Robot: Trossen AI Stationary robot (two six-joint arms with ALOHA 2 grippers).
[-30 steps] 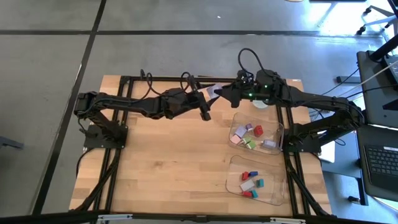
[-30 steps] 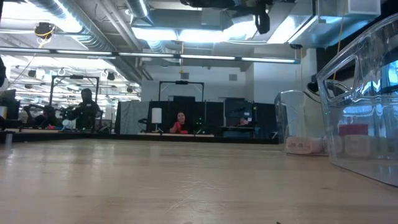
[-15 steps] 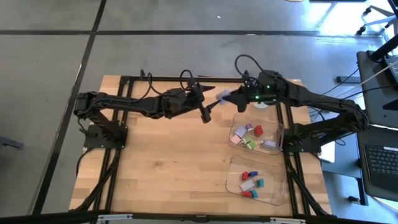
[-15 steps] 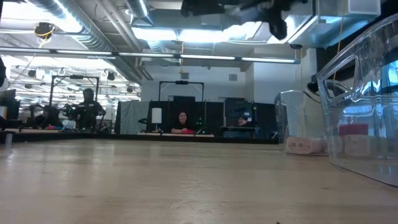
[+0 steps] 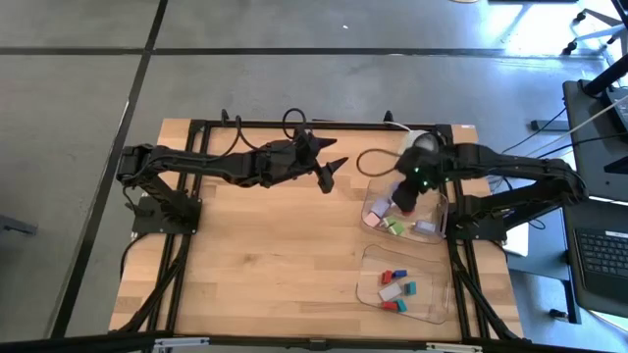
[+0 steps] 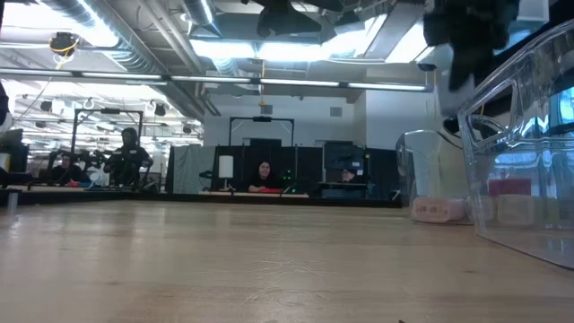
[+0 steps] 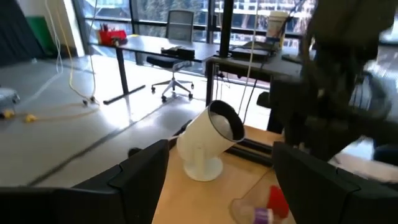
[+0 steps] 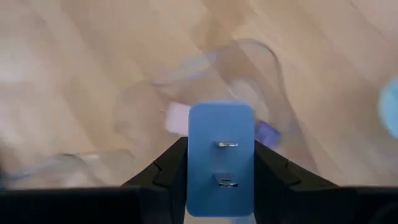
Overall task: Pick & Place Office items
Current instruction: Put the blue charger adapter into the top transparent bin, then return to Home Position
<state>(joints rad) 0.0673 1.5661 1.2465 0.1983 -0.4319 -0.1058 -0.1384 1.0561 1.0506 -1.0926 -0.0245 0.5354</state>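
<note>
Blue office piece [image 8: 221, 158] pinched between right gripper [image 5: 402, 199] fingers above the clear tray [image 5: 439, 212] by the worktop's right edge. Left gripper [image 5: 331, 167] aloft near the rear edge, fingers spread, empty.

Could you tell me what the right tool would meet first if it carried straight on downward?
Probably the upper clear plastic tray. The right tool, shut on a flat blue piece, points down over it, though height is unclear.

Two trays [image 5: 439, 211] on the desk's [image 5: 255, 255] right side, one behind the other, office items [image 5: 396, 289] in both, right tool [image 5: 404, 201] over the rear tray, left tool [image 5: 329, 167] left of it
</note>
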